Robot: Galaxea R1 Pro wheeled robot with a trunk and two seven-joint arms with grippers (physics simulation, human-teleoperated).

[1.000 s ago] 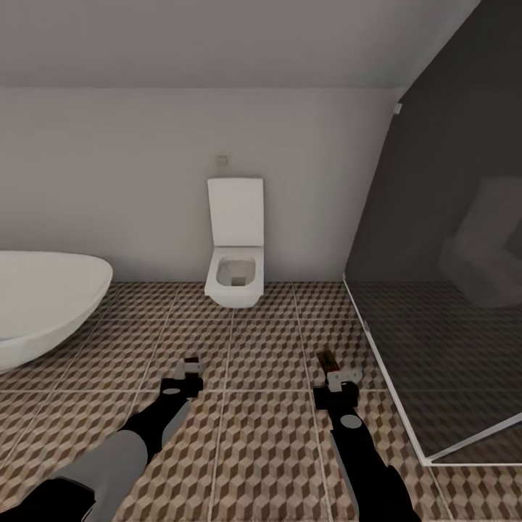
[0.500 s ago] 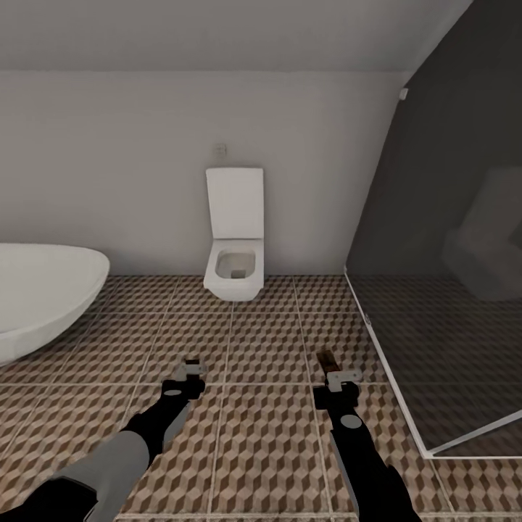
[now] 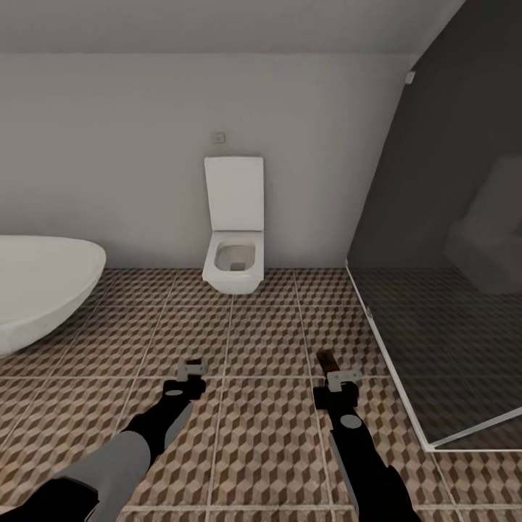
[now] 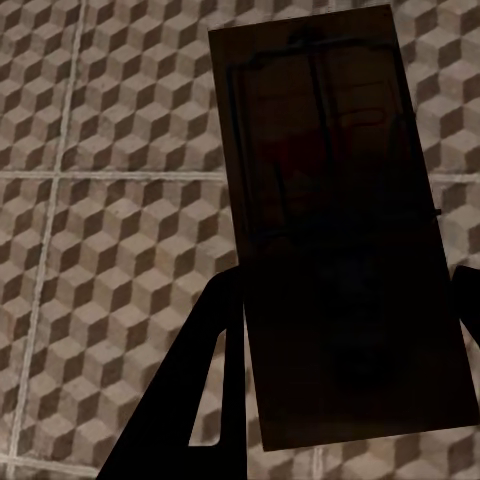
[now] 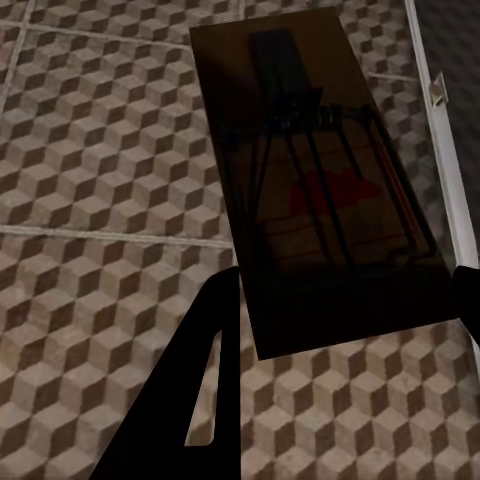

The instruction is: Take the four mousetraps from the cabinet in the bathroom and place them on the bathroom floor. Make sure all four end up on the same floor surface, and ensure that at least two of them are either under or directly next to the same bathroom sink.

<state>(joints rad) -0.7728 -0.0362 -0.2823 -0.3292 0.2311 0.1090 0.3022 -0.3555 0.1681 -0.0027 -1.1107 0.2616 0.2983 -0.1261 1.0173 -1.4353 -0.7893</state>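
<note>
Two mousetraps: left end effector [image 3: 193,368] grasping one [image 4: 335,230], right end effector [image 3: 341,378] grasping another [image 5: 320,180].

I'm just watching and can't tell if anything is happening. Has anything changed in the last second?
Mostly the camera: the whole view has shifted, so the toilet and bathtub sit slightly higher in the picture. Nothing was picked up or let go. The left tool and right tool each still hold a mousetrap above the tiled floor.
</note>
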